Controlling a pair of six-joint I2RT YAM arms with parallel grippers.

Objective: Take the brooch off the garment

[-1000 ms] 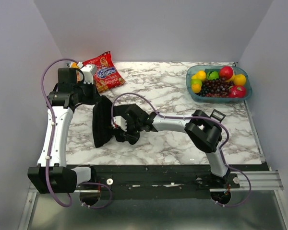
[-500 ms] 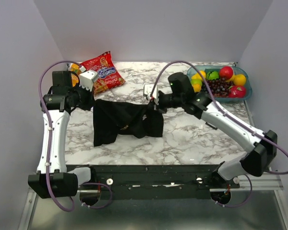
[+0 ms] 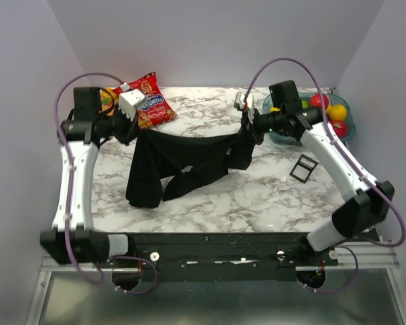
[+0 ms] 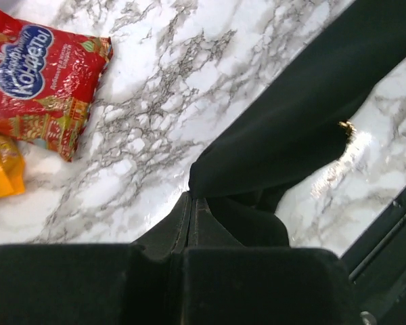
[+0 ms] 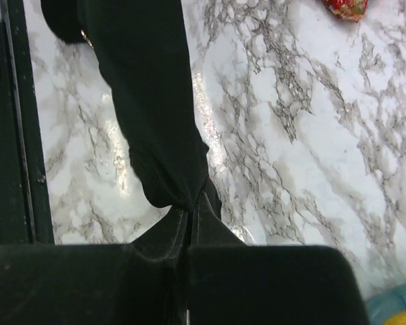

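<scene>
The black T-shirt garment (image 3: 183, 159) hangs stretched between my two grippers above the marble table. My left gripper (image 3: 137, 130) is shut on its left end, seen in the left wrist view (image 4: 191, 198). My right gripper (image 3: 245, 130) is shut on its right end, seen in the right wrist view (image 5: 189, 206). The brooch (image 3: 187, 168) is a tiny pale glint on the hanging cloth's front. It shows as a small gold speck in the left wrist view (image 4: 346, 126) and at the cloth's edge in the right wrist view (image 5: 85, 37).
A red snack bag (image 3: 145, 101) and an orange item lie at the back left. A blue bowl of fruit (image 3: 310, 116) stands at the back right. A small black square tray (image 3: 303, 167) lies on the table right of the garment.
The right gripper has lifted and pulled away from the left, stretching the garment into the air. The right arm swung from the table's middle to the back right, uncovering the black tray.
</scene>
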